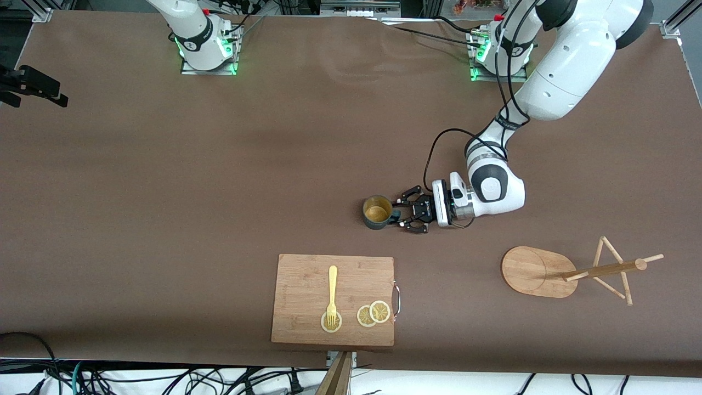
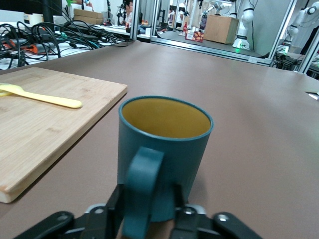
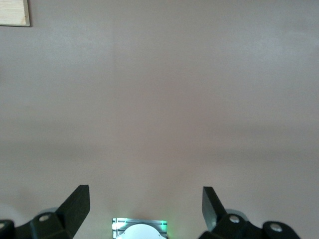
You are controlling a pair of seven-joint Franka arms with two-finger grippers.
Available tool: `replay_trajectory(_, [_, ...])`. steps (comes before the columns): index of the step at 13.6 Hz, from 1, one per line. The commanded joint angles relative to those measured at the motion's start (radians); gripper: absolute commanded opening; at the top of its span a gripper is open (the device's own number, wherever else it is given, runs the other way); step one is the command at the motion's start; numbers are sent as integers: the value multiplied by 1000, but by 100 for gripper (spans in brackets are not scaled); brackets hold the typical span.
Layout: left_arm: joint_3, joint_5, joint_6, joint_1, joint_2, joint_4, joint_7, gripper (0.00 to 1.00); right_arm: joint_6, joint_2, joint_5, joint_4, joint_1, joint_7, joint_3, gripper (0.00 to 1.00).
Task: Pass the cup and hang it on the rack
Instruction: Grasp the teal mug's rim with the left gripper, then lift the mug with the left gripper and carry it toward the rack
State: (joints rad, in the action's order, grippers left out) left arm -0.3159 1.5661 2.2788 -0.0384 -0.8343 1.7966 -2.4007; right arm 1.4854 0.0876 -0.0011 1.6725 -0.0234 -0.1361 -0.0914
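Teal and smooth, the cup (image 1: 378,212) stood upright on the brown table (image 1: 164,181), mouth up and yellowish-tan within, directly ahead of the left gripper (image 1: 405,213), with its handle (image 2: 142,191) turned toward the tool. The left gripper lay low at table level, and in the left wrist view its fingers (image 2: 112,204) stood on either side of the handle, drawn in close against it. Judged state: closing on the handle, the cup not yet lifted.

Handling assessment: the cup appeared small, rigid and probably light; if ceramic, it would chip if dropped or knocked against a peg. The smooth wall would offer little friction, and the handle was the better hold for one arm, leaving the body free for the receiving arm. A grip on the handle alone could let the cup swing, so a level, slow carry seemed advisable.

Also noted: the rack (image 1: 570,271) stood upright on its base toward the left arm's end of the table, well apart from the cup. A bamboo cutting board (image 1: 307,285) lay near the cup, carrying a yellow fork (image 1: 332,293) and lemon slices (image 1: 374,314).

Waiting above bare table, the right gripper (image 3: 145,201) had its jaws spread wide and held nothing.
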Motion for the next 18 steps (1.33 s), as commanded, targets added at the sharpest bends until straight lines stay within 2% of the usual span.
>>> replay_trajectory(1, [20, 26, 8, -5, 1, -11, 15, 0, -25, -57, 19, -71, -26, 0, 16, 100])
replay_trajectory(3, [35, 28, 2, 0, 14, -10, 73, 0, -16, -65, 18, -89, 0, -2, -2, 100])
replay_trajectory(8, [40, -59, -5, 12, 185, 62, 540, 0, 4, -78, 13, -86, 39, 10, -13, 100])
replay_trajectory(12, [40, -77, -33, 43, 432, 266, 897, 0, 36, -85, 15, -85, 37, 12, -13, 100])
replay_trajectory(15, [40, -93, -68, 83, 588, 371, 1119, 0, 61, -94, 12, -85, 36, 12, -13, 100])
replay_trajectory(17, [43, -183, -177, 165, 661, 395, 1337, 0, 64, -106, 22, -85, 34, 13, -13, 100])
replay_trajectory(18, [60, -240, -274, 227, 675, 389, 1458, 0, 73, -112, 24, -83, 34, 13, -13, 100])
